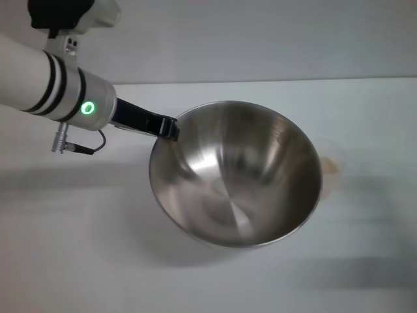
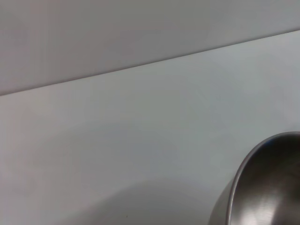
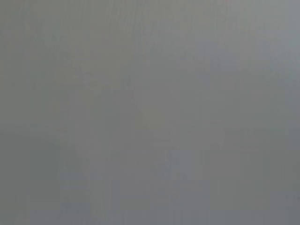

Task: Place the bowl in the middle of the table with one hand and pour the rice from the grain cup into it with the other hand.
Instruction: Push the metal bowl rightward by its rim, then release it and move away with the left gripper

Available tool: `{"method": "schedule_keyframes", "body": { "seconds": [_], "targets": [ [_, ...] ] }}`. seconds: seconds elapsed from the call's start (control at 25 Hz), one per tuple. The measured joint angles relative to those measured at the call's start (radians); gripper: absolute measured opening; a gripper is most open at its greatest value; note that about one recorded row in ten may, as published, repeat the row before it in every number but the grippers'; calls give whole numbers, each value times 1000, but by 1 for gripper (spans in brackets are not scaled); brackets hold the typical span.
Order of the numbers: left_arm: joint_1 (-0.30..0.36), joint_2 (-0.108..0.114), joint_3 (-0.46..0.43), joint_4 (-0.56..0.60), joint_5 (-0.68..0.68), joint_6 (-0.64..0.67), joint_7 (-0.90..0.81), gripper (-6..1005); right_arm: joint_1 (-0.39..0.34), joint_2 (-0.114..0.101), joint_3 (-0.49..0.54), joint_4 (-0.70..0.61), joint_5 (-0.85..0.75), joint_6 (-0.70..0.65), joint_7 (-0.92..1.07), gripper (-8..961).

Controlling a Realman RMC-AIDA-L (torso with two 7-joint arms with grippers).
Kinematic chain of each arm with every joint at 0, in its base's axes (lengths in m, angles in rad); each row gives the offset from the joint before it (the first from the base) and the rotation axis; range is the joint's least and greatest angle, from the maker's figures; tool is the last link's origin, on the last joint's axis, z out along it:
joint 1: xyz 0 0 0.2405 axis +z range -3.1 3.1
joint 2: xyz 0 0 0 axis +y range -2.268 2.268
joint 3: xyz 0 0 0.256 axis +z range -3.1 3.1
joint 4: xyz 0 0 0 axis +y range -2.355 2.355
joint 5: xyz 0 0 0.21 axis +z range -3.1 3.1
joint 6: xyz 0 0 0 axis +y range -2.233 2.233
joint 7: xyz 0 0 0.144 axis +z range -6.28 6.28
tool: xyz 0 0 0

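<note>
left end effector (image 1: 171, 126): black fingers pinching the far-left rim of the bowl (image 1: 236, 173), one finger tip overlapping the rim edge. white forearm with black bands and a lit green ring behind it, reaching in from the upper left of the head view. small grey connector and cable hanging under the wrist.

bowl: stainless steel, shiny brushed inside, nothing visible in it. tilted, open side facing up and toward the head camera. appears lifted, with a soft shadow on the table (image 1: 78, 261) beneath and to the left; contact with the table not certain. sits roughly mid-view, slightly right of centre. in the left wrist view only a curved slice of rim and inner wall (image 2: 267, 187) showing at one corner, over bare white table (image 2: 117, 140) and a grey wall beyond the far edge.

grain cup (image 1: 331, 171): clear plastic, mostly hidden behind the right side of the bowl, standing on the table. pale beige rice (image 1: 330, 166) showing through its wall. cup just beside the bowl's rim in the head view; touching or apart not clear.

right end effector: not seen in any view. right wrist view a flat grey blank, nothing to make out.
</note>
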Motion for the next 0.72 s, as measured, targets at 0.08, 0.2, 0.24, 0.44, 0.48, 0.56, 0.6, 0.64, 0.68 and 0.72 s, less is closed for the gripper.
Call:
{"method": "schedule_keyframes", "body": {
  "seconds": [0.08,0.2,0.24,0.44,0.48,0.56,0.6,0.64,0.68,0.72],
  "targets": [
    [-17,0,10,40,0,30,0,73,0,0,-1,-1,0,-1,0,575],
    [-27,0,15,69,-1,47,2,76,0,0,-1,-1,0,-3,0,575],
    [-36,0,15,93,0,60,5,77,0,0,-1,-1,0,-4,0,575],
    [-42,1,16,117,8,76,8,82,0,0,0,-5,0,-7,-1,575],
    [-42,1,16,117,9,77,9,83,0,0,0,-6,0,-7,-1,575],
    [-43,3,16,118,11,79,9,85,0,0,0,-9,0,-8,-1,575],
    [-43,3,16,118,11,79,9,85,0,0,0,-9,0,-8,-1,575],
    [-42,3,16,119,12,81,11,86,1,0,0,-9,0,-8,-1,575],
    [-42,3,16,119,12,81,11,87,1,0,0,-9,0,-8,-1,575],
    [-41,4,16,119,13,81,13,88,1,0,0,-9,0,-8,-1,575]
  ]
}}
